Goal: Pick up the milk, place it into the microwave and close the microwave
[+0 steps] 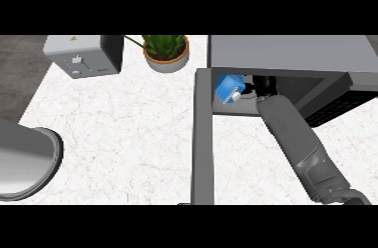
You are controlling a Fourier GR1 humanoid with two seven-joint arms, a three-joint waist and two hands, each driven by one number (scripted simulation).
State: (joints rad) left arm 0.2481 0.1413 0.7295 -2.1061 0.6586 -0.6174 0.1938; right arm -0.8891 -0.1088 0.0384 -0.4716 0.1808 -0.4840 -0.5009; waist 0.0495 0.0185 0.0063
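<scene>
The blue milk carton (228,89) sits inside the open microwave (295,57), near its left wall, tilted, long axis running from upper right to lower left, white cap facing lower right. The right hand (263,85) reaches in beside it; whether its fingers are apart or together cannot be told. The microwave door (204,142) stands open

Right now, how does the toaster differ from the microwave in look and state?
The toaster is a small, light grey box standing free at the counter's back left; the microwave at the back right is far larger and darker. The microwave's door hangs open with the milk inside; the toaster holds nothing visible. Both are boxy grey appliances.
</scene>
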